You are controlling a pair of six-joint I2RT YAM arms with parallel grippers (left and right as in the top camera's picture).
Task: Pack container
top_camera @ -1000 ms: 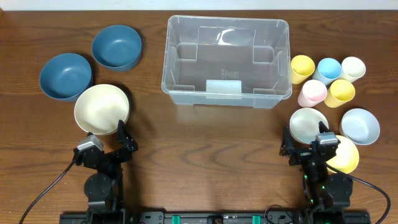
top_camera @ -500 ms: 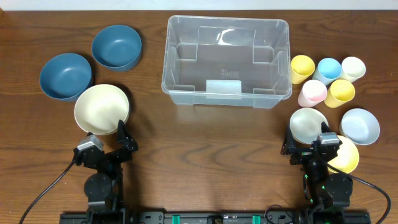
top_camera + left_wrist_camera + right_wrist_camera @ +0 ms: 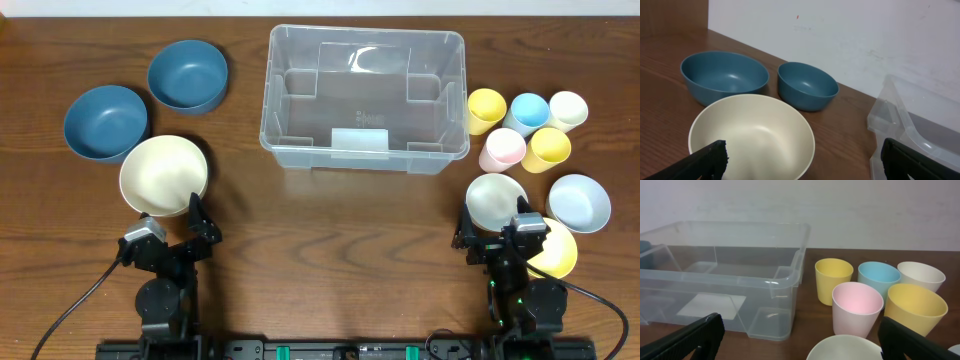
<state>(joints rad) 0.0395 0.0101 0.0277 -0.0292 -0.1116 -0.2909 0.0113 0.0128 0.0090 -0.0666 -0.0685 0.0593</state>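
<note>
the container [image 3: 278,100] sits at the far middle of the table [image 3: 330,225], blue bowls [image 3: 187,75] to its left, pastel cups [image 3: 529,110] to its right. the left gripper [image 3: 806,161] and right gripper [image 3: 801,339] rest near the front edge, jaws spread wide, released.

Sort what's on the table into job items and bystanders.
Job: container; probably to pack: two blue bowls, cream bowl, five pastel cups, white bowl, pale blue bowl, yellow bowl.
Lying about: only the arms' cables.
</note>
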